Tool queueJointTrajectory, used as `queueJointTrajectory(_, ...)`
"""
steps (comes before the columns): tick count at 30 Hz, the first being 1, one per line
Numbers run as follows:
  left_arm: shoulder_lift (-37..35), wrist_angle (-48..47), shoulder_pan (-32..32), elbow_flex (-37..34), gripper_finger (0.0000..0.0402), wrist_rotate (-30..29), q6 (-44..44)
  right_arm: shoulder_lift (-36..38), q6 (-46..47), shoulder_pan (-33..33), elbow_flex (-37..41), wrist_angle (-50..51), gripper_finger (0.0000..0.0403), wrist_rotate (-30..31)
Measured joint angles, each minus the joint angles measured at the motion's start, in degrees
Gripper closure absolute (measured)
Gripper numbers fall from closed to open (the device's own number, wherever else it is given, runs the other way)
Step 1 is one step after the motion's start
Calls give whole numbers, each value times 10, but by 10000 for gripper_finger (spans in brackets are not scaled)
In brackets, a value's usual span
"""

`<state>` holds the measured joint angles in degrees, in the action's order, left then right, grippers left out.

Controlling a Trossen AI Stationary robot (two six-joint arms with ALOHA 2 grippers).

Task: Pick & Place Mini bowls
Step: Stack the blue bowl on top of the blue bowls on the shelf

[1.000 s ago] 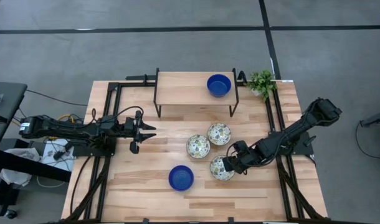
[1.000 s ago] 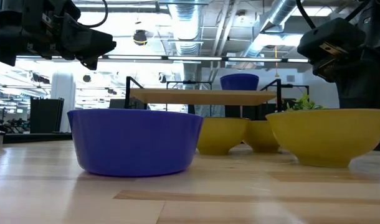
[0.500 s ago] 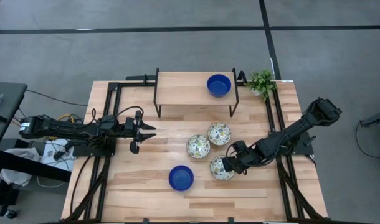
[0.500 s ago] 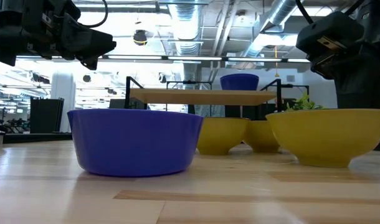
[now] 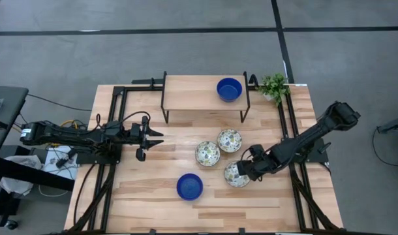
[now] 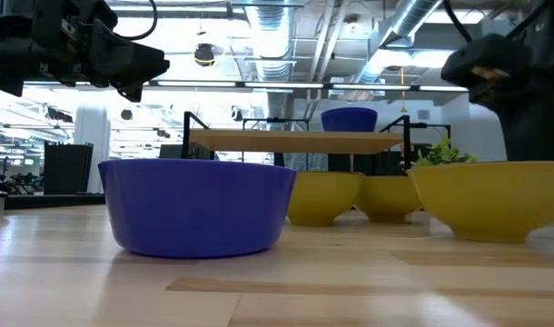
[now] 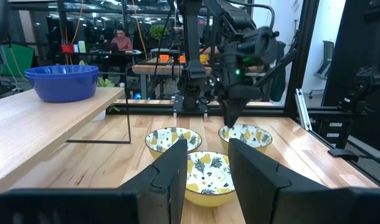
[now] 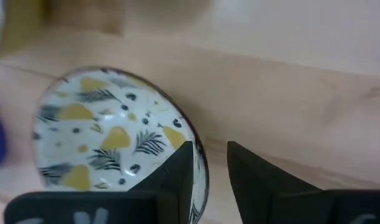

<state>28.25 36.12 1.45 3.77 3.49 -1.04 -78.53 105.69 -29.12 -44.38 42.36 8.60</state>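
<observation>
Three white floral mini bowls sit on their bases mid-table: one [image 5: 207,153], one [image 5: 229,140], and one [image 5: 235,175] under my right gripper [image 5: 243,171], which is part open around its rim. In the low view this bowl [image 6: 490,200] shows yellow outside. One blue bowl [image 5: 189,187] rests on the table near the near edge. Another blue bowl [image 5: 229,89] stands on the raised shelf. My left gripper [image 5: 157,138] hovers open over the table's left part, touching nothing. My right gripper is part open at the nearest floral bowl's rim [image 8: 200,152], not gripping it, on the side toward the table's right. One finger [image 8: 176,180] is inside the bowl and the other [image 8: 252,180] outside. The fingers slant down from the right. The bowl stays upright, base [image 6: 490,238] on the table.
A raised wooden shelf on black legs [image 5: 186,91] spans the far middle of the table. A small leafy plant [image 5: 274,86] stands at the far right corner. Black frame rails run along both sides [image 5: 114,130]. Bare wood lies between my left gripper and the bowls.
My right gripper has moved a little toward the table's right edge, and the floral bowl at its fingers has slid along the table with it, away from the blue bowl.
</observation>
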Motion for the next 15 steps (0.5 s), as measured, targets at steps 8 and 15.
queueJointTrajectory(8,0,5,0,0,286,0,0,92,8,-1,0,7,316,69)
queueJointTrajectory(15,0,25,-1,0,286,0,21,178,3,-8,0,14,316,190)
